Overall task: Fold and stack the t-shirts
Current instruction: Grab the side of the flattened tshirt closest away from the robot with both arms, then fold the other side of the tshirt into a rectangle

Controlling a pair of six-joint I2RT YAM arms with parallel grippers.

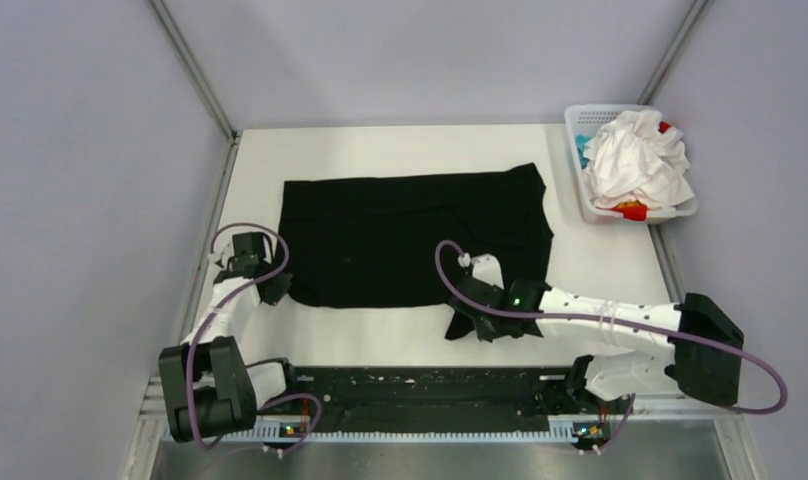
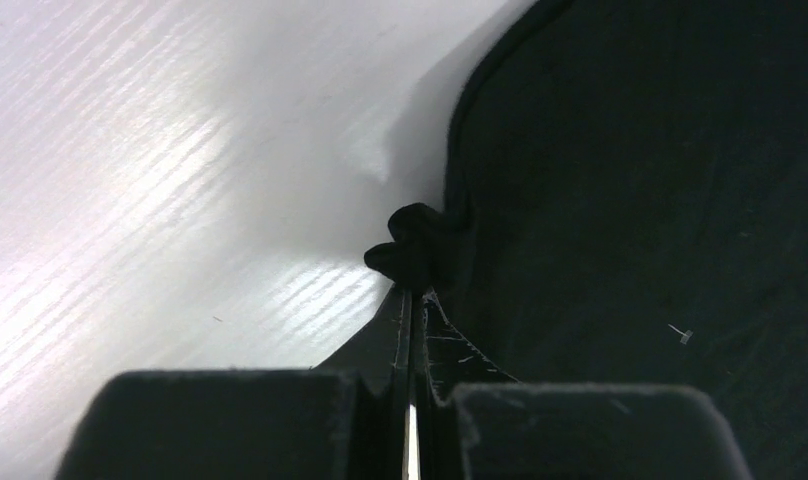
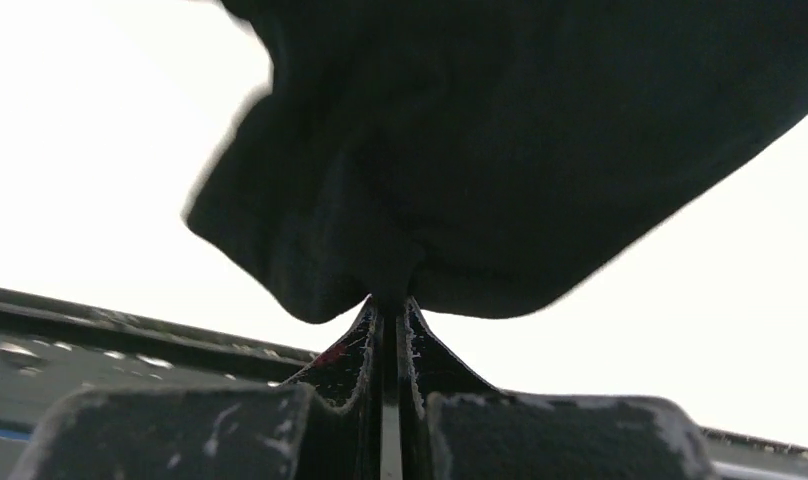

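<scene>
A large black t-shirt lies spread flat across the middle of the white table. My left gripper is shut on its near left corner, where a small bunch of black cloth pokes out past the closed fingertips. At the shirt's near right corner my right gripper is shut too, pinching a fold of the black t-shirt that bulges above its jaws. More t-shirts, crumpled white ones with bits of red and blue cloth, are heaped at the far right.
A white lattice basket at the far right corner holds the heap of white shirts. Bare white tabletop lies to the shirt's right. A black rail runs along the near edge between the arm bases. Grey walls enclose the table.
</scene>
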